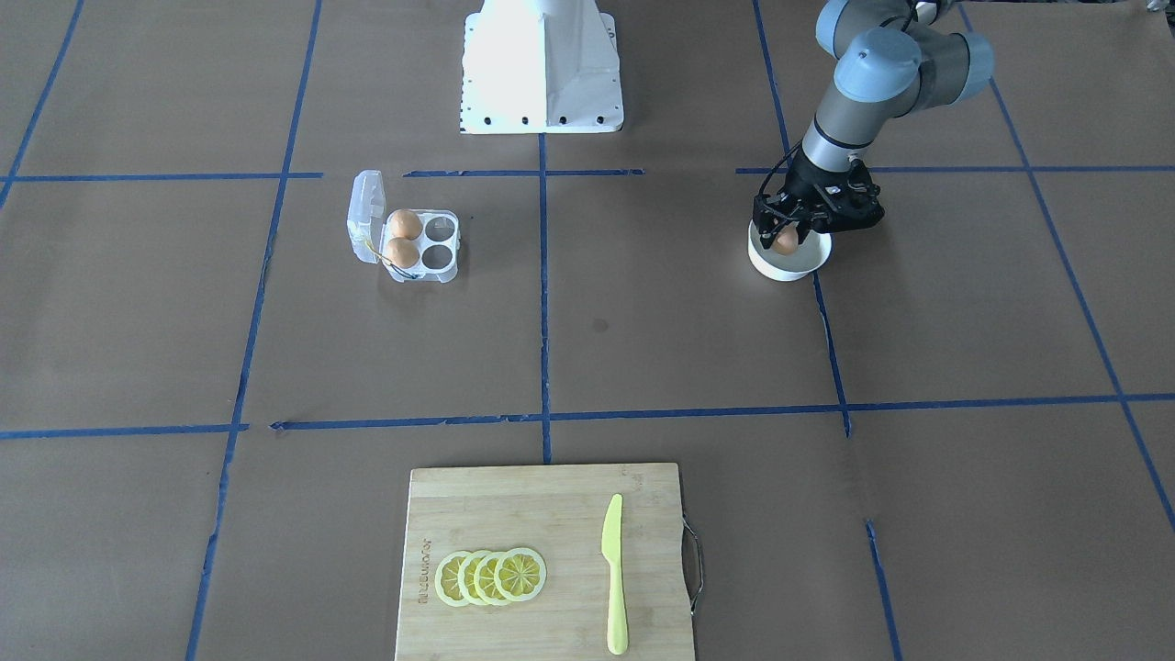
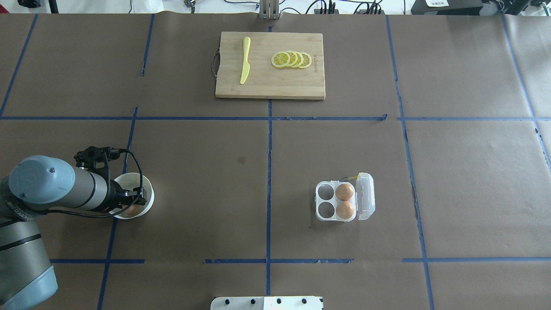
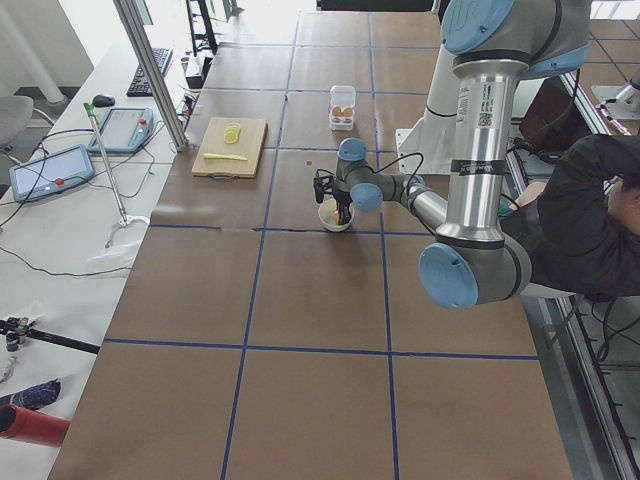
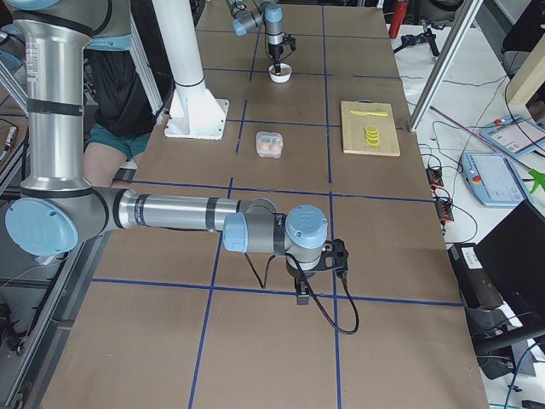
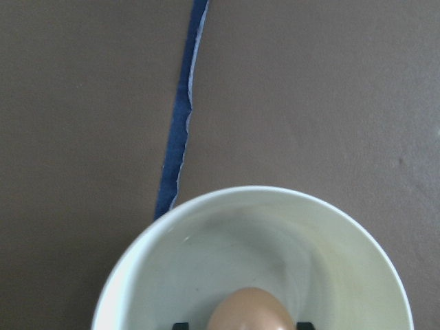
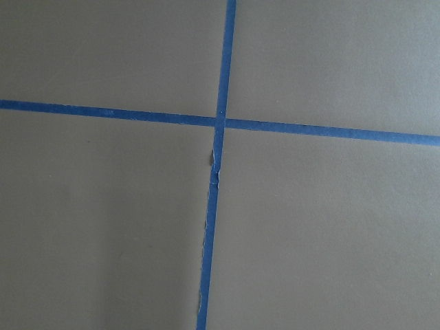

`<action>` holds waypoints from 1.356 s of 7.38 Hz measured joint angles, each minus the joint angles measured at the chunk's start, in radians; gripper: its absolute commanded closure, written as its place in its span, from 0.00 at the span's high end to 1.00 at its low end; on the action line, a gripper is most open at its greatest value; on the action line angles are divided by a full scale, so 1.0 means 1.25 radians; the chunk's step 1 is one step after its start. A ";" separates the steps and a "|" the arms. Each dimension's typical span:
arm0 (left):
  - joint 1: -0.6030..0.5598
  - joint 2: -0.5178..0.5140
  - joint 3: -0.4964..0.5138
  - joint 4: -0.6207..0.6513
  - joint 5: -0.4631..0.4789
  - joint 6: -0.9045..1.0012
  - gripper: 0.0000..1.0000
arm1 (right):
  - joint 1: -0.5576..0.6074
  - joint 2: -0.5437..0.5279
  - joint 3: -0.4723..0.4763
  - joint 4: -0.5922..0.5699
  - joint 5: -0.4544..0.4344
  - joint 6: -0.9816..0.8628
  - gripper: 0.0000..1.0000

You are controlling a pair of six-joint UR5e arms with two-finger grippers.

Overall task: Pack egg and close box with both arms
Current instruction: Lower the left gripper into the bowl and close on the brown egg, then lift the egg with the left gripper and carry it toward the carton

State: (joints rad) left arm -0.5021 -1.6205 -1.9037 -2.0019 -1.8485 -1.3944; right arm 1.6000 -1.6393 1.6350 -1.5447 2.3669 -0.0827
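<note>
- The egg sits down inside the white bowl, on the robot's left half of the table.
- The left gripper is dipped into that bowl, one black finger on either side of the egg. The wrist view shows only the very tips hugging it closely, so I can't say whether they're pressing on it or just bracketing it.
- The left arm reaches out low over the brown paper to get there.
- The box is well apart from the bowl, across the centre tape line, on the robot's right half. Its clear lid is swung open on the side away from the bowl.
- Two brown eggs already fill the two cups next to the lid; the two cups nearer the bowl are bare. A thin yellowish loop trails off the box's far corner.
- The right gripper hangs over a blue tape crossing, far from both box and bowl. Only the side camera catches it, and it's spread wide.
- At the far edge lies a wooden cutting board carrying a yellow knife and a row of lemon slices.
</note>
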 measured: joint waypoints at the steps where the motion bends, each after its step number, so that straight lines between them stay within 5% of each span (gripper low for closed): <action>1: 0.000 0.001 -0.002 0.000 0.000 0.000 0.00 | 0.000 0.000 0.000 0.000 0.000 0.000 1.00; 7: -0.019 0.073 -0.151 -0.001 0.033 -0.022 0.00 | 0.000 -0.001 -0.001 0.000 0.011 0.001 1.00; 10: 0.001 -0.061 -0.167 -0.006 0.093 -0.091 0.00 | 0.000 0.005 0.009 0.001 0.033 0.002 1.00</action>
State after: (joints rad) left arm -0.5012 -1.6963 -2.1121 -2.0092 -1.7320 -1.5082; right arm 1.5999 -1.6330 1.6457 -1.5435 2.4082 -0.0807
